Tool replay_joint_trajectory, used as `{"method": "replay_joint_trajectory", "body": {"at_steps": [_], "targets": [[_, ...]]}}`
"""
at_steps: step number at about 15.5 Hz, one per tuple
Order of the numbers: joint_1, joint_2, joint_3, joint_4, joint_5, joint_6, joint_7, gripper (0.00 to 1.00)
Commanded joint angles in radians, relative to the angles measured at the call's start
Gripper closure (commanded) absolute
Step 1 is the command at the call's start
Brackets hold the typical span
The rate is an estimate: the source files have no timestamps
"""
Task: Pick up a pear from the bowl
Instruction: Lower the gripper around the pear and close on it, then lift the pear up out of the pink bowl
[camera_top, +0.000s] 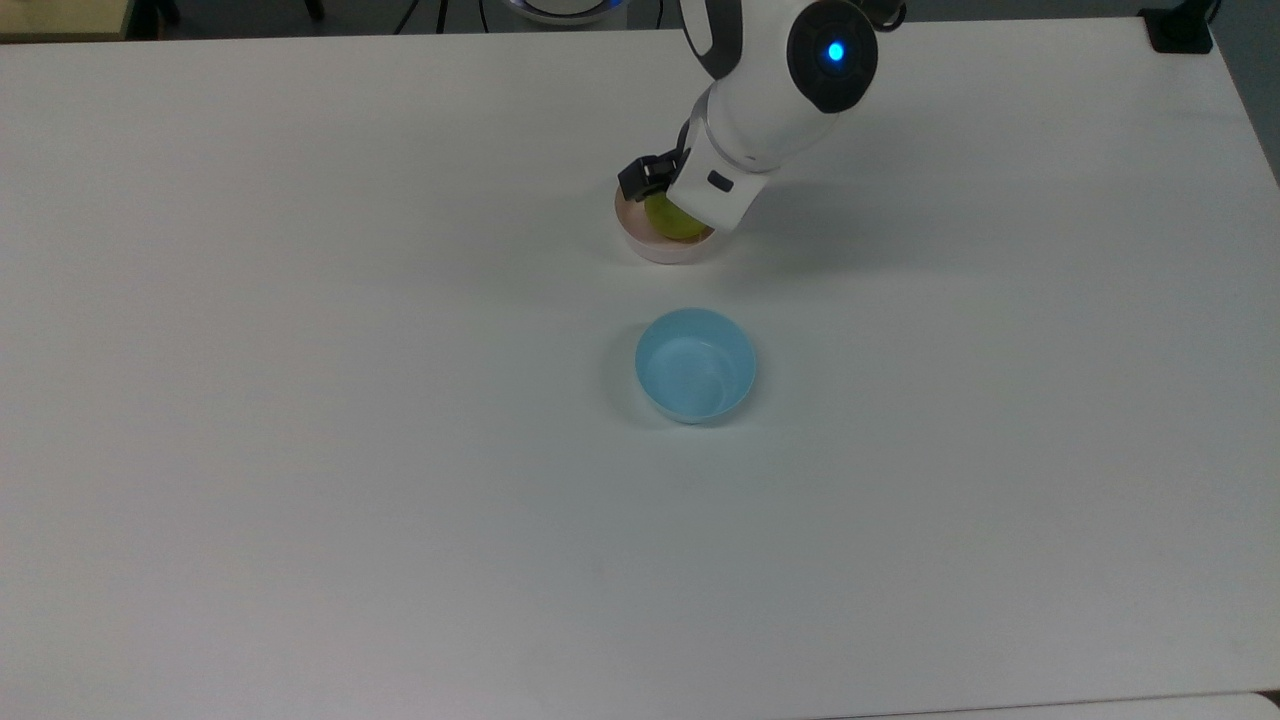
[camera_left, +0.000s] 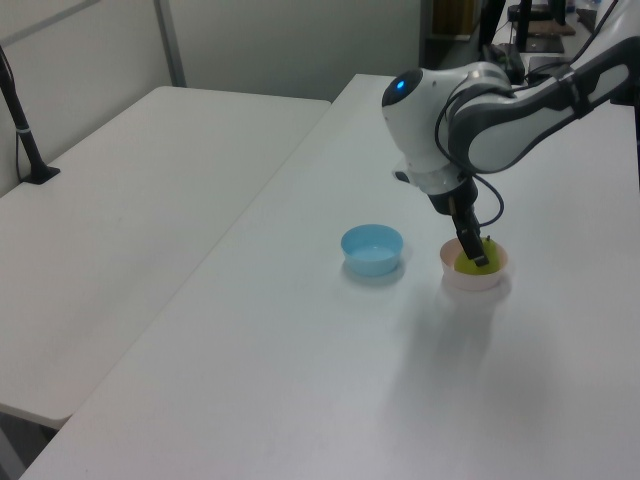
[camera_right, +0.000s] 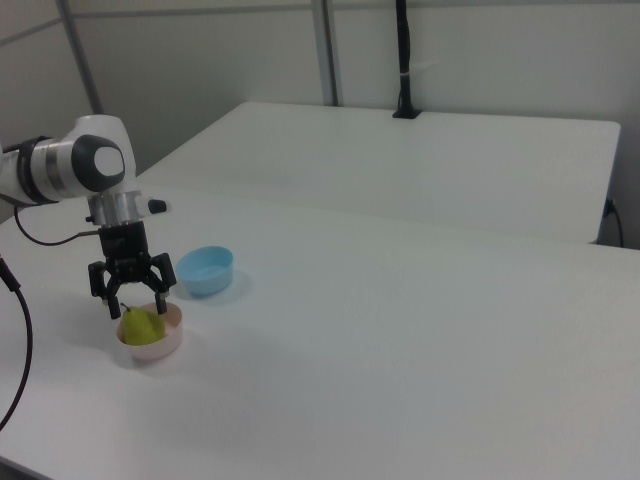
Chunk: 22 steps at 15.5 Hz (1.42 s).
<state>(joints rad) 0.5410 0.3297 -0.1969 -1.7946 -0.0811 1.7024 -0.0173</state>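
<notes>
The pear is yellow-green, sitting in a pale pink bowl with a whitish outside. The other bowl is light blue — plain, no pattern. The table is white. The arm is white with dark grey joints (one blue light glows on it), and its gripper is black.
</notes>
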Motion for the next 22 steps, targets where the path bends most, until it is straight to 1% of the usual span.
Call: {"method": "replay_joint_trajectory", "body": {"at_steps": [1,3,5,6,7,9,10,14,16,18,22], "targets": [[0.01,0.014,0.007,-0.031,0.0,0.068,-0.001,0.05],[0.008,0.031,0.02,-0.031,-0.002,0.086,0.019,0.1],[0.01,0.038,0.022,-0.032,-0.006,0.091,0.023,0.17],[0.01,0.04,0.022,-0.032,-0.009,0.091,0.023,0.19],[0.01,0.04,0.022,-0.032,-0.009,0.091,0.023,0.24],[0.008,0.038,0.022,-0.032,-0.009,0.091,0.022,0.4],[0.007,0.037,0.022,-0.031,-0.009,0.091,0.022,0.45],[-0.003,0.02,0.022,-0.026,-0.006,0.088,0.02,0.6],[-0.009,-0.012,0.022,-0.022,0.0,0.08,0.011,0.62],[-0.013,-0.053,0.011,-0.014,0.004,0.072,-0.007,0.62],[-0.033,-0.096,-0.012,0.024,0.012,0.005,-0.053,0.62]]}}
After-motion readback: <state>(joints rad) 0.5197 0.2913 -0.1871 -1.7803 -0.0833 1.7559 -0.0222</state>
